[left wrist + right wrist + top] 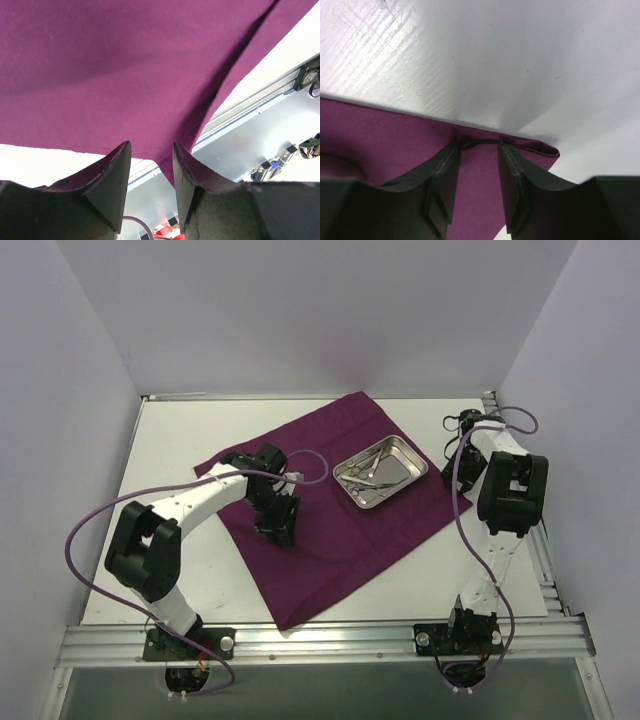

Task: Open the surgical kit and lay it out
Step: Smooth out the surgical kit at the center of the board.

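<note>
The left jaws are hovering parted and empty over the limp-looking cloth (pixel 340 540) spread on the desk (pixel 180 440). Farther, the stiff, probably slick tray (pixel 398 462) is sitting on it, instruments (pixel 366 472) inside. The right jaws, unclenched, are straddling the cloth's folded corner, likely the best pinch.

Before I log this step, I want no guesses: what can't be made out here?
- Instruments in the tray: top view, too small to count or name.
- Right tool: top view, partly hidden behind its own arm.
- Cloth beneath the left tool: top view, covered by that arm.
</note>
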